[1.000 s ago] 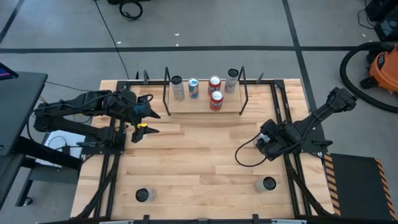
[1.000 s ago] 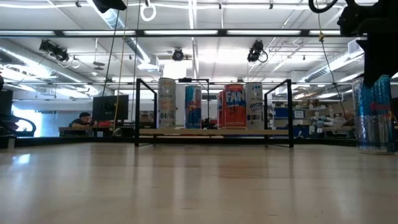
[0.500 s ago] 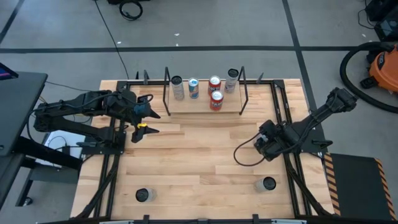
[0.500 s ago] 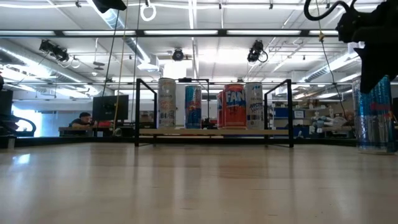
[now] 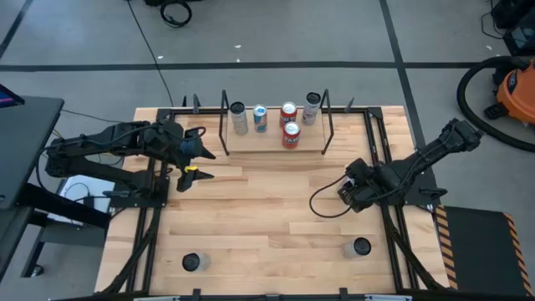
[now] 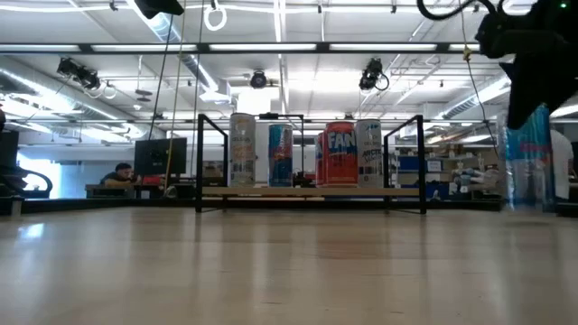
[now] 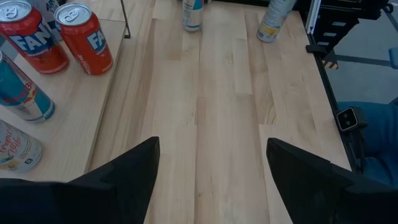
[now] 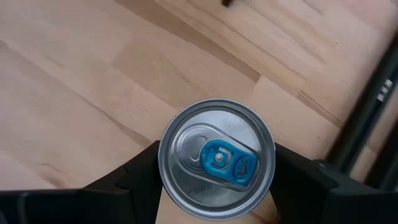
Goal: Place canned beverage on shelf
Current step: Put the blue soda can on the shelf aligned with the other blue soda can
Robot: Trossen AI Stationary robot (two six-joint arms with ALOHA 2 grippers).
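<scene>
Right claw [image 8: 214, 186] seemingly gripping can [image 8: 216, 158]

I have the canned beverage [image 8: 216, 158] upright between the fingers of my right gripper [image 5: 349, 194], one finger pressed to each side. Its top is silver with a blue pull tab, and its side is blue and silver. It sits on the right side of the table at mid-depth, well apart from the shelf [image 5: 259, 145]. The shelf is a low light-wood board between thin black rod uprights, at the far edge near the middle. Five other cans [image 5: 291, 134] stand upright on it.
</scene>
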